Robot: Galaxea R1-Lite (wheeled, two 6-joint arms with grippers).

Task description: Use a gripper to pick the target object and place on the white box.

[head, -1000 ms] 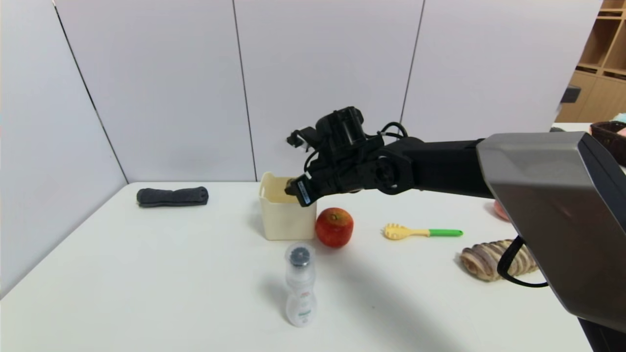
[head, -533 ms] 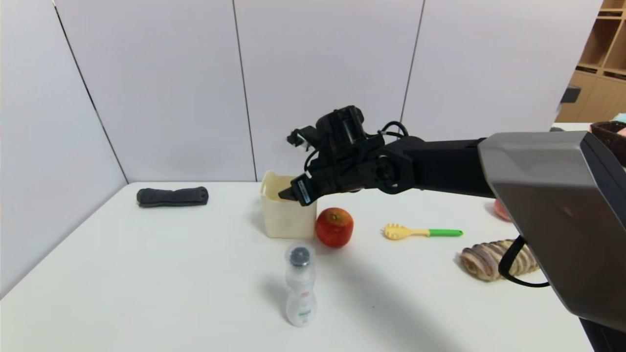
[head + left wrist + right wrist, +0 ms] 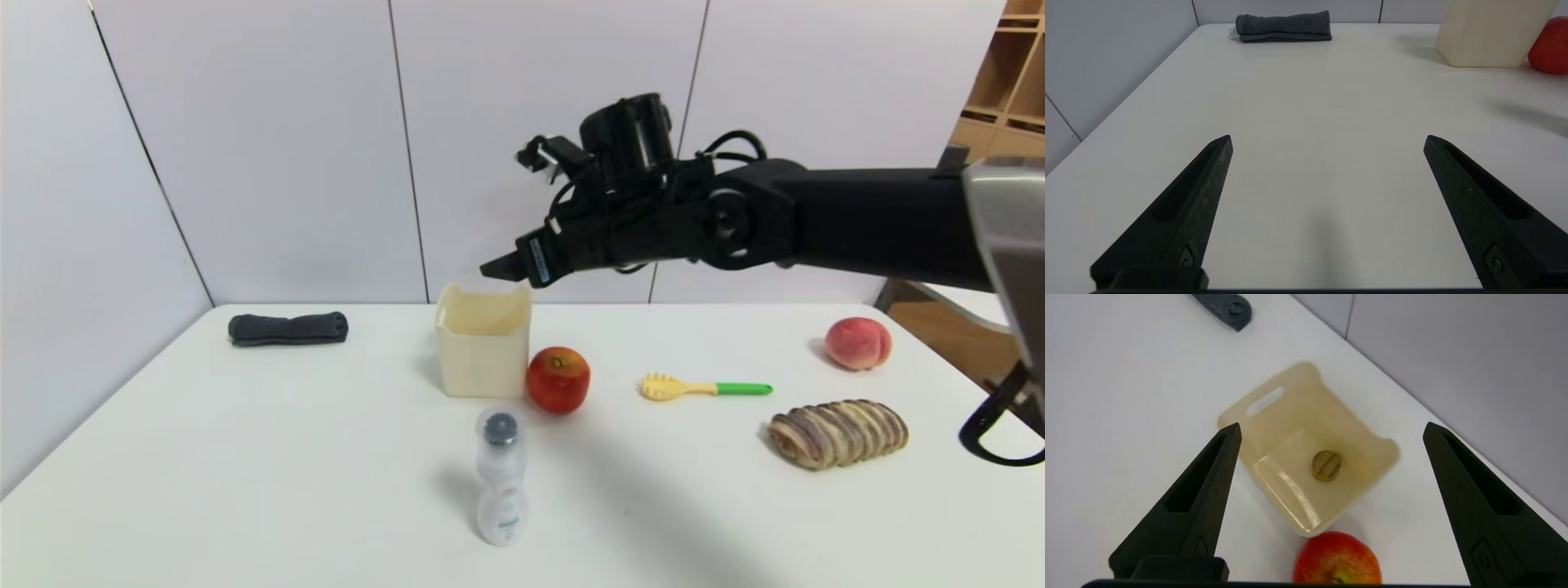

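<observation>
With the right gripper (image 3: 1332, 426) spread wide and holding nothing above the white box (image 3: 1306, 433), the little brown lump (image 3: 1326, 465) lies inside on its floor — light and firm, I'd guess, best pinched across its round sides — while the left gripper (image 3: 1328, 139) waits idle, wide open over the table.

can't read any text | on clear bottle (image 3: 502, 490): bears red and green print, too small to make out | on right gripper (image 3: 1332, 424): carries pale blue label (image 3: 539, 260), illegible | on dark grey cloth (image 3: 1284, 27): shows whitish tag (image 3: 1233, 33) at one end, also unreadable
</observation>
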